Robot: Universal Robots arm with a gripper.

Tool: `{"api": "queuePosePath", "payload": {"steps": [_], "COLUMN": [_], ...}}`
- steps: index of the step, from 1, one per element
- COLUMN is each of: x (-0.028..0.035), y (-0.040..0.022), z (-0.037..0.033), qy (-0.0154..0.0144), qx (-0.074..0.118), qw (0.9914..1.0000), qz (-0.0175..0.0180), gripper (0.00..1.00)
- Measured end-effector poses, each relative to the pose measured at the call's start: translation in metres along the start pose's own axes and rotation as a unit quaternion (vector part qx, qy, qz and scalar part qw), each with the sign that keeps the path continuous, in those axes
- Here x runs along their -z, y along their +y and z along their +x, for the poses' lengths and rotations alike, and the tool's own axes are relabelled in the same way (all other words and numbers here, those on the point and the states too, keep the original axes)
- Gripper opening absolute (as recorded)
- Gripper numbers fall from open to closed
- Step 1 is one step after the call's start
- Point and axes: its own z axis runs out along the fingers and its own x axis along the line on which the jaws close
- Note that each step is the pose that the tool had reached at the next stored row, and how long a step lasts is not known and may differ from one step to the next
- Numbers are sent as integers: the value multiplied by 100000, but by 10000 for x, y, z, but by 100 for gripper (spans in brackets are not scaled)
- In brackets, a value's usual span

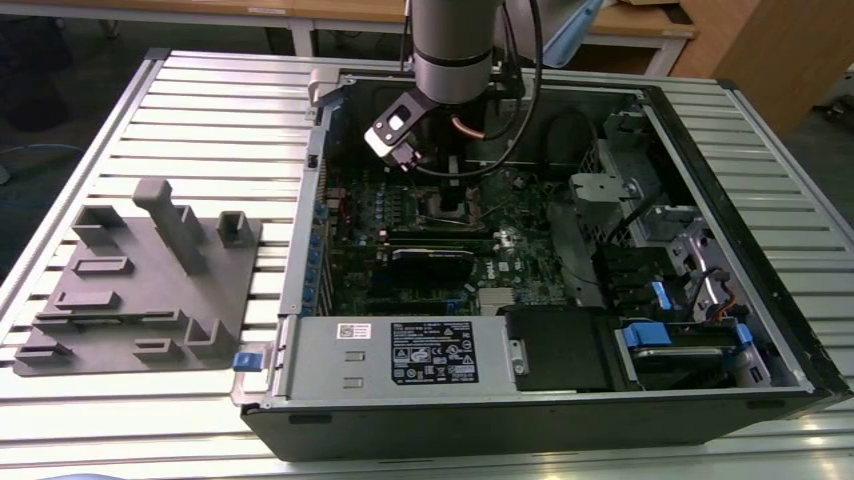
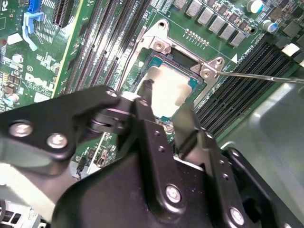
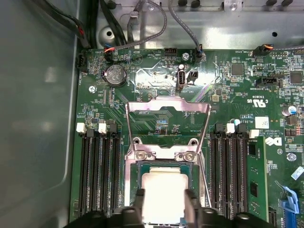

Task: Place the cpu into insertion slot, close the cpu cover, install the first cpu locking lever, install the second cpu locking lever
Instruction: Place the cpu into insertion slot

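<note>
The gripper is closing on the cpu by two side edges at the insertion slot; I think it is light, stiff and easily hurt, so squeeze softly

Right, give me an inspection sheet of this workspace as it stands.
Surface: slatted metal table carrying an open computer case.
Job's things: cpu in the insertion slot; cpu cover swung open; locking lever unlatched.
Clutter: grey fixture block on the table, at the exterior view's left of the case.
Grippers: tool closing on the cpu's two sides.
Cables: black cable bundle along the case wall by the motherboard.
Surroundings: wooden desks behind the table.
</note>
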Motion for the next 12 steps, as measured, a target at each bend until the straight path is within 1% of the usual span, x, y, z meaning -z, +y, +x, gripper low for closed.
{"api": "queuePosePath", "payload": {"steps": [2,4,7,8,9,12], "x": [2,5,8,9,10,13], "y": [0,0,1,1,1,1], "z": [0,0,0,0,0,0], "qy": [-1,-5,-5,-5,-5,-5], "qx": [-1,0,-2,0,-1,-1], "qw": [100000,100000,100000,100000,100000,100000], "qz": [1,4,0,2,1,2], "gripper": [35,35,18,18,12,11]}}
